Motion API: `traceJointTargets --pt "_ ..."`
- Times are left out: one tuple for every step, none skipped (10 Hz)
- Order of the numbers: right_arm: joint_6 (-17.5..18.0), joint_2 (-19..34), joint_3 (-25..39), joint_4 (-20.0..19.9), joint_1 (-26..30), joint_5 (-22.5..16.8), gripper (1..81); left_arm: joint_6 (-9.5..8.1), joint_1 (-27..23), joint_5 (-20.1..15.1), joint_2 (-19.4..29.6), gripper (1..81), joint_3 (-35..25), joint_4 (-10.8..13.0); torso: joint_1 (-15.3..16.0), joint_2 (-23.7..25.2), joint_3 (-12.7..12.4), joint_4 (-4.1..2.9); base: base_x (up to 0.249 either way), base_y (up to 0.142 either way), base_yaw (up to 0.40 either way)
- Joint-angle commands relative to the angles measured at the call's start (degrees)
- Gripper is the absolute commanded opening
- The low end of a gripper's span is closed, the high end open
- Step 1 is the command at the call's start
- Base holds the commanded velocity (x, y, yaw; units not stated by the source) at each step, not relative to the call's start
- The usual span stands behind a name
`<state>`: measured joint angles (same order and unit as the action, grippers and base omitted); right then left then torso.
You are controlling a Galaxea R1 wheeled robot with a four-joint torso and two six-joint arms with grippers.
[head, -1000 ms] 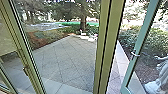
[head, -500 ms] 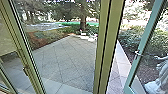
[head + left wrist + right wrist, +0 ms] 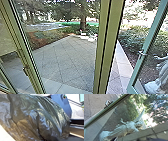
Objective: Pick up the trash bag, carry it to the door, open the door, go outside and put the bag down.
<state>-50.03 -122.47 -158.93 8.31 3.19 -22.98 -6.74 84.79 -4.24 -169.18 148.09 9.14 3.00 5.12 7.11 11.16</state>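
The trash bag point(image 3: 31, 119), dark and crumpled, showed close up in the left wrist view, in front of part of the robot's plate. Whether the left gripper or the right gripper was open, closed or gripping could not be told.

The glass door point(image 3: 147, 46) stood open, with a gap between its metal handle point(image 3: 142, 53) and the olive post point(image 3: 107, 45). Through its pane showed a pale winged statue point(image 3: 124, 129), near shrubs point(image 3: 131, 40). Beyond the post's other side stretched paving point(image 3: 65, 60), small white objects point(image 3: 92, 38) near its far edge and a tree trunk point(image 3: 83, 24) behind.
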Motion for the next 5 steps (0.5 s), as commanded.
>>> traceJointTargets --pt "0.2 -3.2 1.1 -12.0 10.1 -7.3 81.1 -0.11 -2.3 -3.4 0.2 1.0 -0.4 -0.6 0.0 0.0 0.0 0.00 0.000 0.000 0.000" --pt "0.2 -3.5 1.2 -16.2 10.2 -10.1 81.1 -0.11 -2.2 -3.4 0.2 1.0 -0.5 -0.6 0.0 0.0 0.0 0.00 0.000 0.000 0.000" --pt "0.2 -3.4 1.2 -20.9 10.9 -12.9 81.1 -0.11 -2.3 -3.4 0.2 1.0 -0.5 -0.6 0.0 0.0 0.0 0.00 0.000 0.000 0.000" --pt "0.2 -3.7 1.3 -25.5 10.6 -17.9 81.1 -0.03 -2.3 -3.4 0.2 1.0 -0.5 -0.6 0.0 0.0 0.0 0.00 0.000 0.000 0.000" --pt "0.2 -3.3 0.9 -30.4 10.3 -22.9 81.1 -0.03 -2.2 -3.4 0.2 1.0 -0.4 -0.6 0.0 0.0 0.0 0.00 0.000 0.000 0.000"
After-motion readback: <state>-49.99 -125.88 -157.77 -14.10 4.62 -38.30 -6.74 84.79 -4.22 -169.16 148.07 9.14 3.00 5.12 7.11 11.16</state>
